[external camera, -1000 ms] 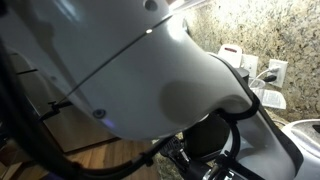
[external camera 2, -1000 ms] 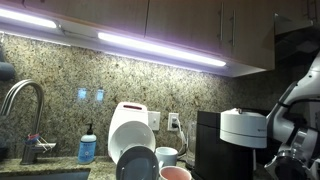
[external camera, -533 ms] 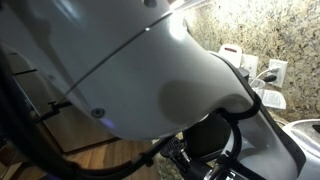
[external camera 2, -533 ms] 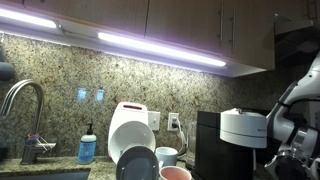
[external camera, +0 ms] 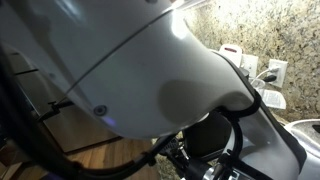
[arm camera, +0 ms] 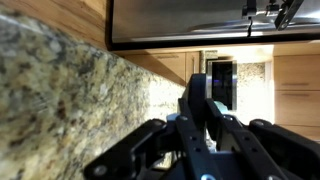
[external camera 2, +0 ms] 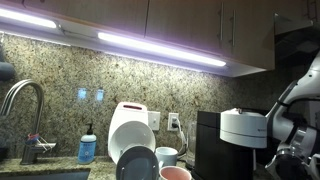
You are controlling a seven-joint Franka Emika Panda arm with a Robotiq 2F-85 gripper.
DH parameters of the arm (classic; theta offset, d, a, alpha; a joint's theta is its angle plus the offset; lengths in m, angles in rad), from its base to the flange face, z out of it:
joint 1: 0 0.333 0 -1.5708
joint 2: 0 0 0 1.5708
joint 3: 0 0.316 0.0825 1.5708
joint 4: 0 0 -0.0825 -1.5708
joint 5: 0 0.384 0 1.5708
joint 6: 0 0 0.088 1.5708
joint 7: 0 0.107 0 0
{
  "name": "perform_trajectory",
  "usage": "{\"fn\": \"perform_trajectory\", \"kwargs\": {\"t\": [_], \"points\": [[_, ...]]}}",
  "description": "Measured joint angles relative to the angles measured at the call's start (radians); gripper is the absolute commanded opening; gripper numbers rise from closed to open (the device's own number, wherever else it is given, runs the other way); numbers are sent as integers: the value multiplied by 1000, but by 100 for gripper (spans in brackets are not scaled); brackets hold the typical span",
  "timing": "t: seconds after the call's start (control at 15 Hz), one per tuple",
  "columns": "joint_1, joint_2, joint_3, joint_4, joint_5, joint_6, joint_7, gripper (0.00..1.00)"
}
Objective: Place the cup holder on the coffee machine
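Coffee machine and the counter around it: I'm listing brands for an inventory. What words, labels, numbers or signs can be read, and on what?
No text is legible in any view.
Coffee machine: no brand or label readable.
Blue bottle: any label is too small to read.
White object: red mark, too blurred to read.
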Motion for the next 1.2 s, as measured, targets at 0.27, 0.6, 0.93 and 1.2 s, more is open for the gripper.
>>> {"fn": "perform_trajectory", "kwargs": {"t": [0.27,0.6,0.93,1.2], "points": [[-1,4,0,12,-10,-30,55,5],[-2,13,0,27,-12,-48,89,5],[-1,18,0,42,-21,-53,87,5],[-1,21,0,45,-20,-48,81,5]]}}
